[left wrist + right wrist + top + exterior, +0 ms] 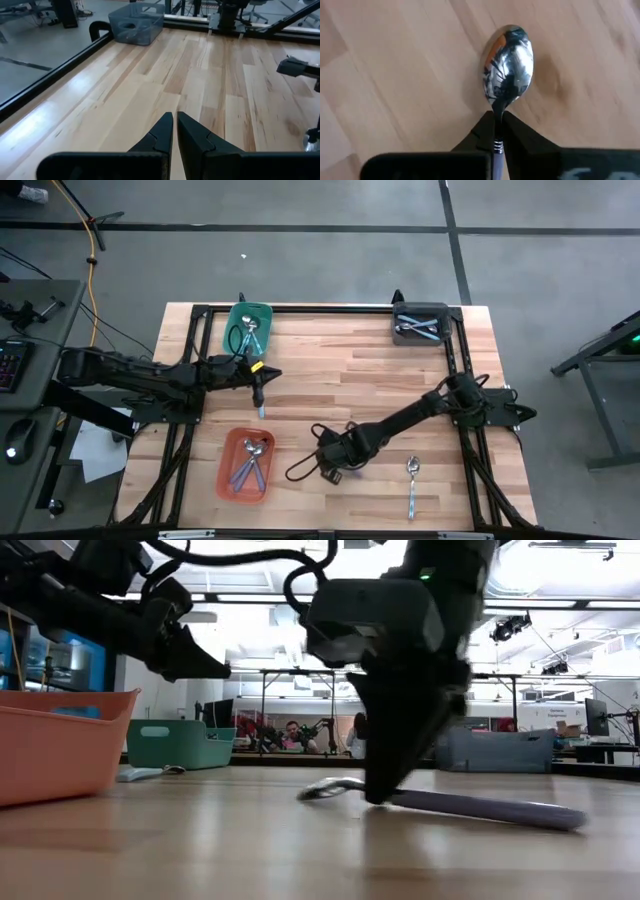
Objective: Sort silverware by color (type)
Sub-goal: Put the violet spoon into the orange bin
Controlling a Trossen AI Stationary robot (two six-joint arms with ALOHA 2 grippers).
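My right gripper (496, 122) is shut on a spoon with a purple handle (480, 806), low over the table's near middle (335, 462). A second spoon with a pale handle (412, 485) lies flat to its right, near the front edge. Under my left gripper (260, 387), a light-blue spoon (262, 411) lies on the wood. That gripper (175, 131) is shut with nothing between its fingers and hovers left of centre. Other spoons lie in the teal bin (248, 327), the grey bin (420, 325) and the orange bin (247, 465). My right gripper pinches the spoon's thin neck (496, 111), just behind the shiny bowl (508, 62), between its two fingertips. The fingers come steeply from above, one on each side of the neck. The purple handle's end (560, 817) rests on the table and the bowl (325, 788) sits just above the wood.
A black frame runs along the table's edges (300, 308). The orange bin (60, 745) stands close on the near left, the teal bin (180, 743) and grey bin (495, 750) at the far edge. Bare wood lies at the centre (350, 370). A person sits beyond the table (293, 732).
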